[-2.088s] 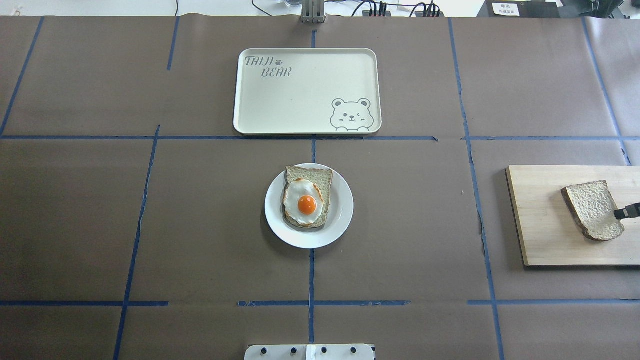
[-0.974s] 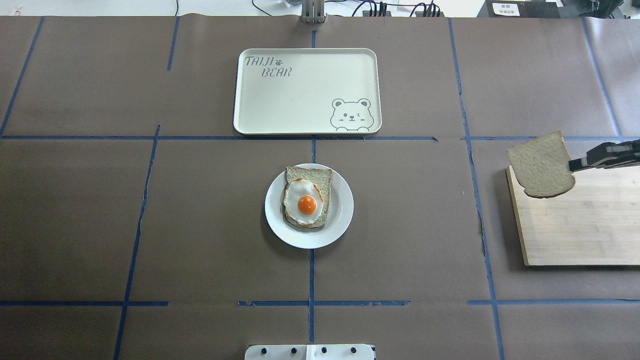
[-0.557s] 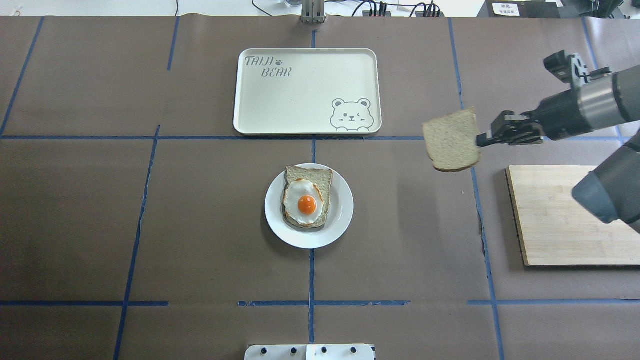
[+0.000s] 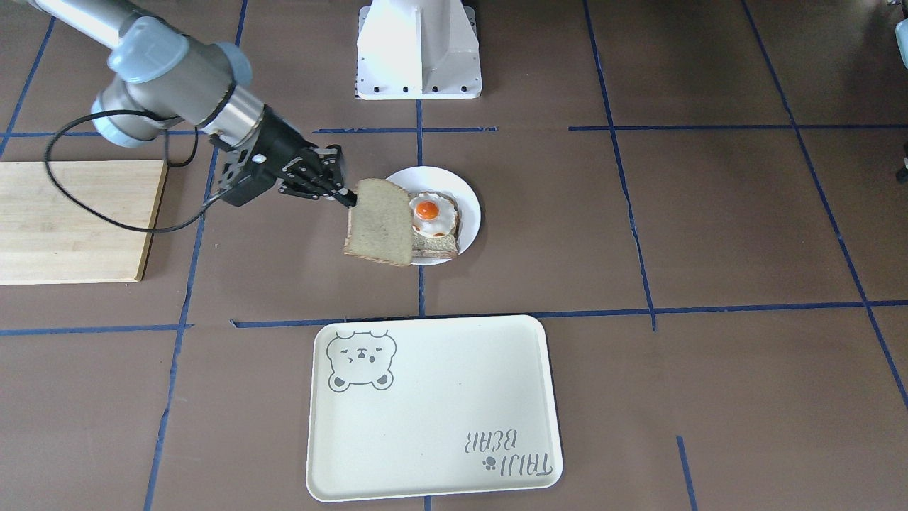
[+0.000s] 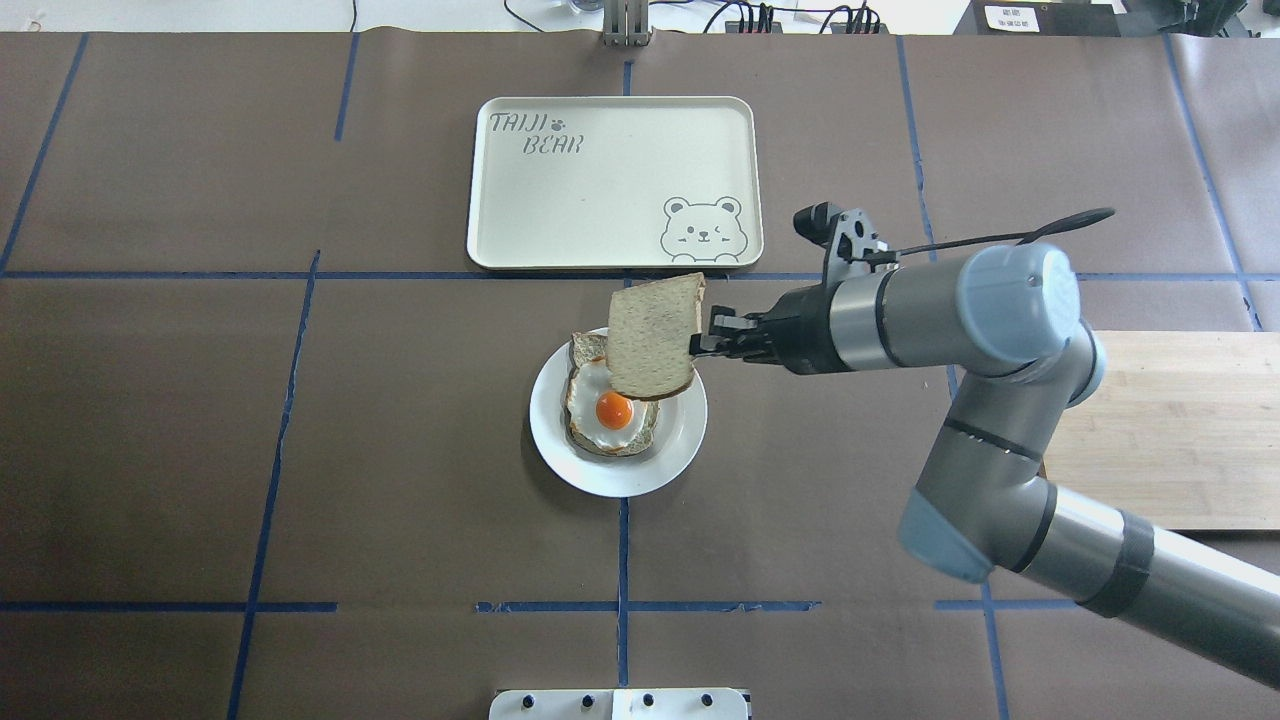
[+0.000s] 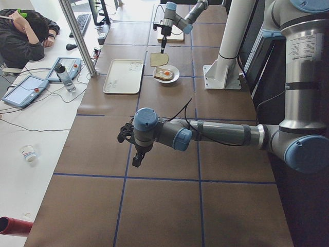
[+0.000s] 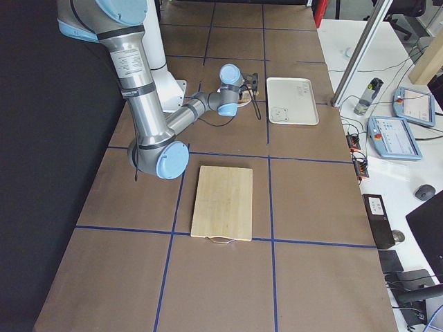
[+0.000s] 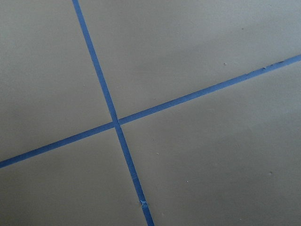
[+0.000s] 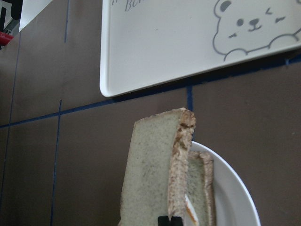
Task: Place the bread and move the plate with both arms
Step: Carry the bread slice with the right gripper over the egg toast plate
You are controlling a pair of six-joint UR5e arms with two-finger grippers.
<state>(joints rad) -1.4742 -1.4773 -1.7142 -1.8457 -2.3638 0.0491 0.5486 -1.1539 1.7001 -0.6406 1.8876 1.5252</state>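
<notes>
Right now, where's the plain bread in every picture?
Front-facing: bread left of centre, overlapping the plate's left side.
Overhead: bread at centre, over the plate's far edge.
Exterior left: bread tiny, top middle.
Exterior right: cannot tell, the right arm covers that spot.
Left wrist: not in it.
Right wrist: bread bottom middle, tilted.
Shared landmark: the bear tray, seen in every view but left wrist.

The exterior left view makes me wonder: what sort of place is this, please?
Probably a robotics lab workstation: silver-grey jointed robot arms over a brown paper-covered table gridded with blue tape, plus grey touchscreen pendants near a dark-clothed operator.
</notes>
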